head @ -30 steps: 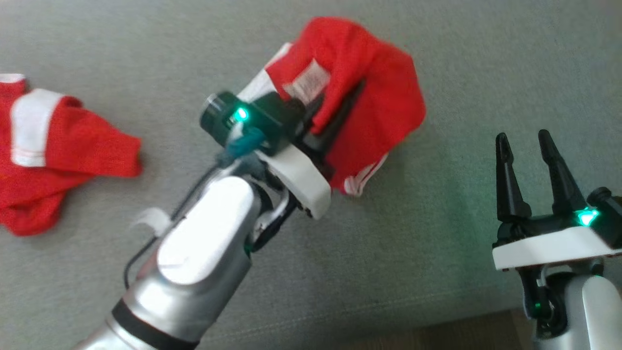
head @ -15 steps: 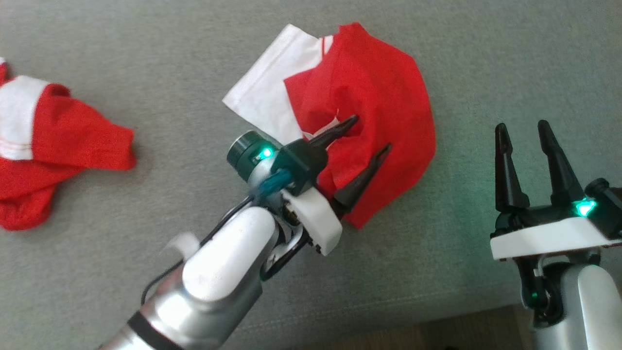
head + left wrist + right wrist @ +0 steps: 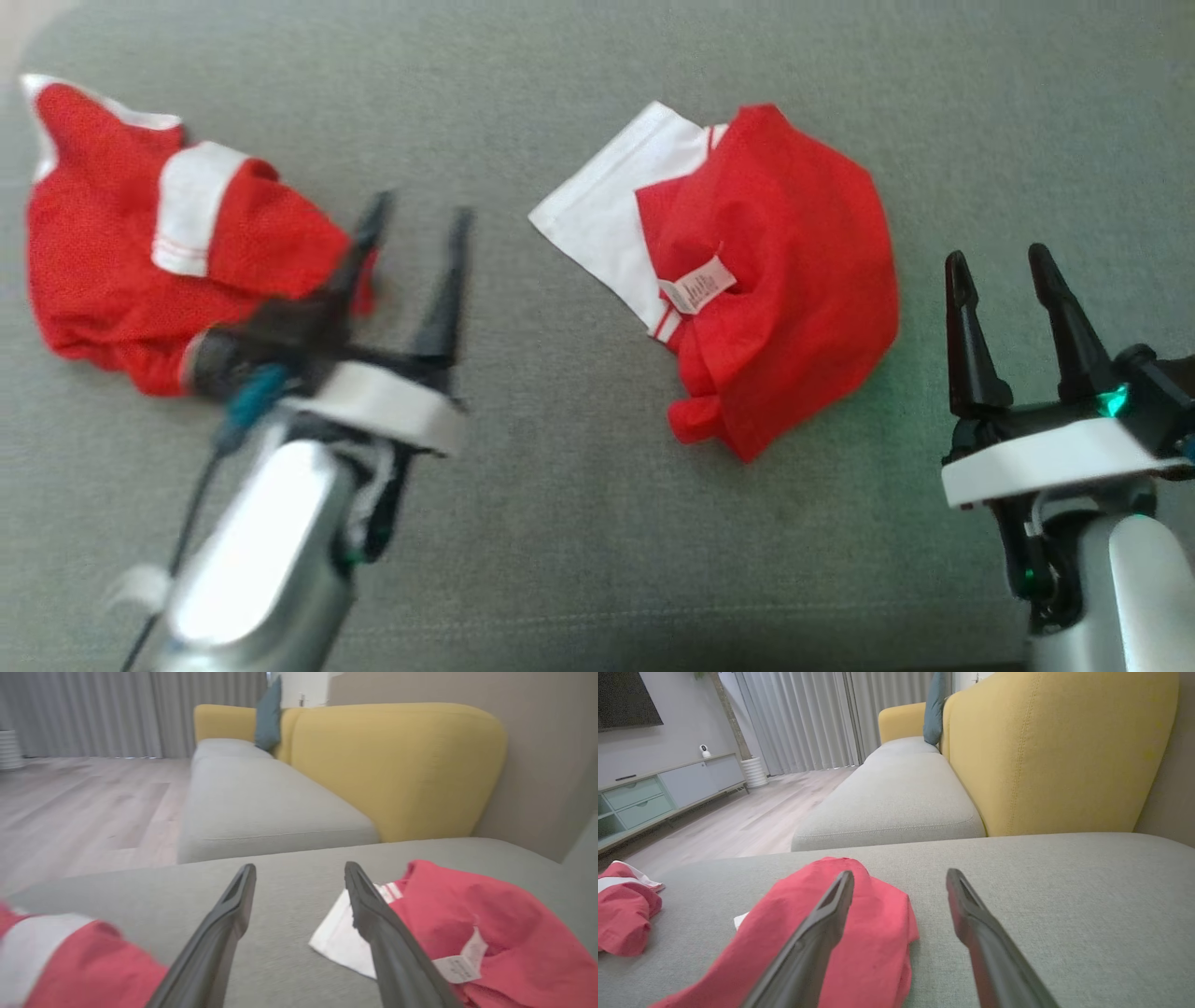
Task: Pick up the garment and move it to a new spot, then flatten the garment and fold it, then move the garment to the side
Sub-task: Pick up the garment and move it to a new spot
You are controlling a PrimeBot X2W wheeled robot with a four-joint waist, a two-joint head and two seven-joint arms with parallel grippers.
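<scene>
Garment position: the garment, red with a white panel, lies crumpled on the grey cushion between the two grippers. Its white panel points toward the robot's left. A white label faces up near its middle.

Left gripper: jaws spread wide, nothing between the fingers. In the head view it appears blurred and stands apart from the garment, with bare cushion between them. In the left wrist view the garment lies to the right of the left gripper; the right-hand finger overlaps the white panel's edge in that picture. Contact cannot be determined there.

Right gripper: jaws spread wide, empty, just beside the garment's right edge and not touching it. In the right wrist view the garment lies ahead of the gripper, mostly on the left side.

A second garment, also red and white, lies heaped at the cushion's left, partly behind the left gripper's finger.
</scene>
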